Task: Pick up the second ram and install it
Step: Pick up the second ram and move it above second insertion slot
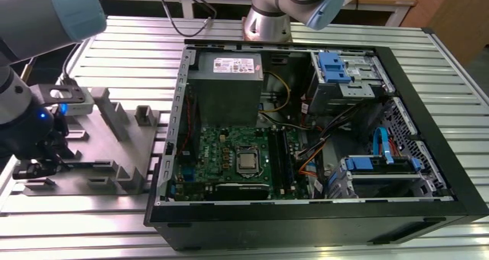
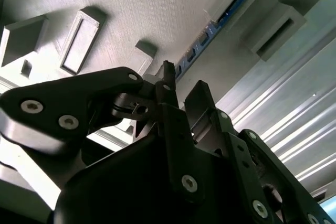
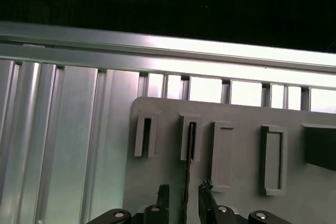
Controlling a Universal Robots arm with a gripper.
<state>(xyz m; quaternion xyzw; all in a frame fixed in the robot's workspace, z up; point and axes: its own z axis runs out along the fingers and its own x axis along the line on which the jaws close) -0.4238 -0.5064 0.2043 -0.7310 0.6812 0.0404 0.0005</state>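
In the first wrist view the ram point(image 3: 187, 177) stands on edge in a holder point(image 3: 183, 140) along the edge of the tray point(image 3: 299, 203). The gripper point(image 3: 185, 196) straddles it, jaws narrowly parted, 1 finger each side, not yet clamped. Best to centre, close evenly, lift straight.

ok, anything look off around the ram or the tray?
Nothing stands out. The ram stick stands on edge in the grey tray's slotted blocks, straight, not tilted. The open jaws sit on either side of it, with gaps showing in the first wrist view.
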